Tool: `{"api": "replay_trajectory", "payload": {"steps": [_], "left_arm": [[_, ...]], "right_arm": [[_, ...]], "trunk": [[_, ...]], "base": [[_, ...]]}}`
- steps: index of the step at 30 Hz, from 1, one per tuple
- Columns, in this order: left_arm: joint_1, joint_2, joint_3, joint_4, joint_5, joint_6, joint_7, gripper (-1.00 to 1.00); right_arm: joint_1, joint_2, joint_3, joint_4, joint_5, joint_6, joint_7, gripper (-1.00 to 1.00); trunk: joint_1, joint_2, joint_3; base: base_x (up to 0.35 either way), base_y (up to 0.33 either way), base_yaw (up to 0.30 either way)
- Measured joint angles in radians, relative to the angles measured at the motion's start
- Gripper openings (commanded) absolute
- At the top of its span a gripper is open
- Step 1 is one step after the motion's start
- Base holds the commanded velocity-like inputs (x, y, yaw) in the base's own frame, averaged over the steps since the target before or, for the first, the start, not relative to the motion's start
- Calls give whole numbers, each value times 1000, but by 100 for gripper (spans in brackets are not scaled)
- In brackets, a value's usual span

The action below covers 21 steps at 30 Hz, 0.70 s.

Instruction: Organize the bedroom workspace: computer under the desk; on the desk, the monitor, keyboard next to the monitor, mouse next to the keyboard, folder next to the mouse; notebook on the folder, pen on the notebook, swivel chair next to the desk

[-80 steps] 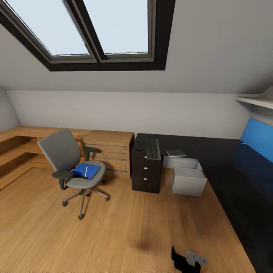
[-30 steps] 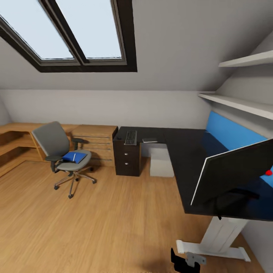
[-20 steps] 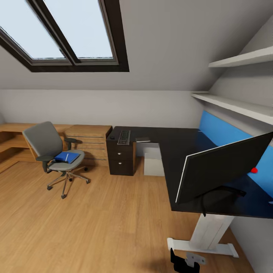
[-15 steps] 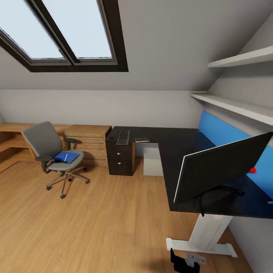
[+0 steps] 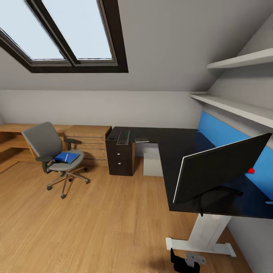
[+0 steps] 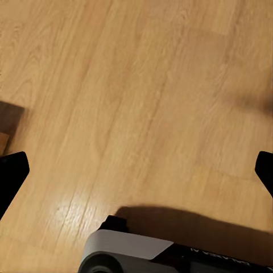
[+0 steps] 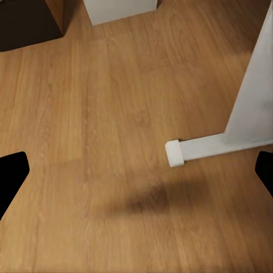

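Both jaws gape empty; one monitor (image 5: 220,170), one keyboard (image 5: 123,137), one swivel chair (image 5: 51,149).

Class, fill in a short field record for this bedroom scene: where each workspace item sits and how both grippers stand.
room: attic bedroom, wooden floor
monitor: on desk, near end
keyboard: on desk, far end above drawers
computer: on the floor under desk
folder: on swivel chair seat, a thin light item on top
chair position: apart from desk, by wooden cabinets
left gripper: open, over floor
right gripper: open, over floor

Grey sloped walls, skylight (image 5: 64,34) — plank floor (image 5: 94,227), wooden cabinets (image 5: 89,142).
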Motion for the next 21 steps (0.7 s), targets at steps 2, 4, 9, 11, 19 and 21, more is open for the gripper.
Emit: {"api": "replay_trajectory", "payload": {"steps": [2,4,9,11,19,21], "left_arm": [[0,0,0,-1,1,1,-1,100],[0,-1,0,-1,1,1,-1,100],[0,-1,0,-2,2,2,-1,100],[0,-1,0,-2,2,3,-1,100],[0,0,0,-1,2,7,2,100],[0,0,0,-1,3,8,2,100]], "right_arm": [[0,0,0,0,0,0,0,100],[0,0,0,0,0,0,0,100],[0,0,0,0,0,0,0,100],[0,0,0,0,-1,0,-1,100],[0,-1,0,0,-1,-1,0,100],[0,-1,0,-1,-1,-1,0,100]], "trunk": [[-7,14,6],[-15,28,13],[-34,63,28],[-42,77,35],[-65,120,54],[-65,120,54]], "base": [[-208,0,0],[-253,0,0],[-306,-7,0],[-329,-55,0],[-244,-76,0],[-66,-36,0]]}}
